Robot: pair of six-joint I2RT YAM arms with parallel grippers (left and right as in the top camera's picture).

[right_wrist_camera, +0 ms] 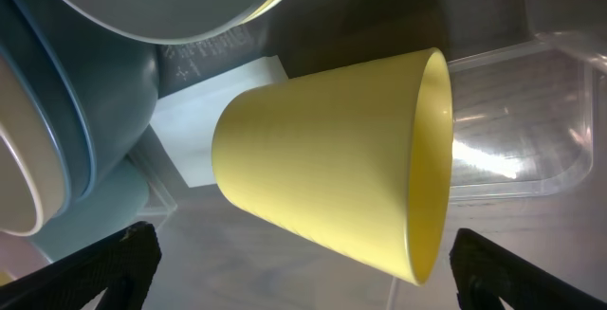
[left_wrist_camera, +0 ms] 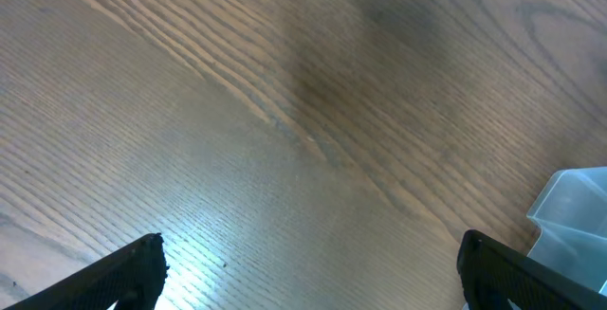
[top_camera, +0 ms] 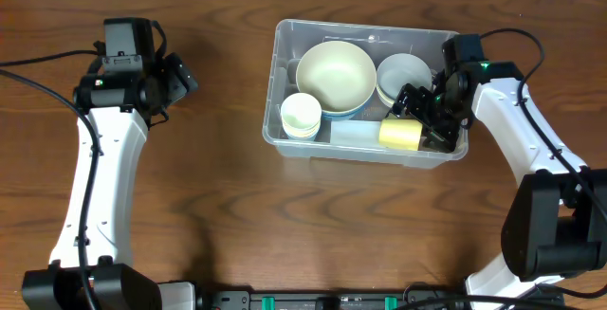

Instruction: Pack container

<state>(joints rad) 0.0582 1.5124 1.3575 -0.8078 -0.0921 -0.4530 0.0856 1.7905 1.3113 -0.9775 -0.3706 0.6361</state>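
My right pincer (top_camera: 424,120) hangs wide open over the yellow cup (top_camera: 400,133) lying on its side in the clear container (top_camera: 281,45), upper middle of the frame, while my left pincer (top_camera: 182,76) gapes wide above bare desk (top_camera: 237,234), upper left

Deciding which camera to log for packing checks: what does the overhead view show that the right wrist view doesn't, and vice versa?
Only overhead: the whole container outline, and the left end effector open over bare table, away from the container. Only right wrist: a close look at the yellow cup lying on its side, mouth toward the clear wall. Both: that cup, the stacked bowls and the open right end effector by the cup.
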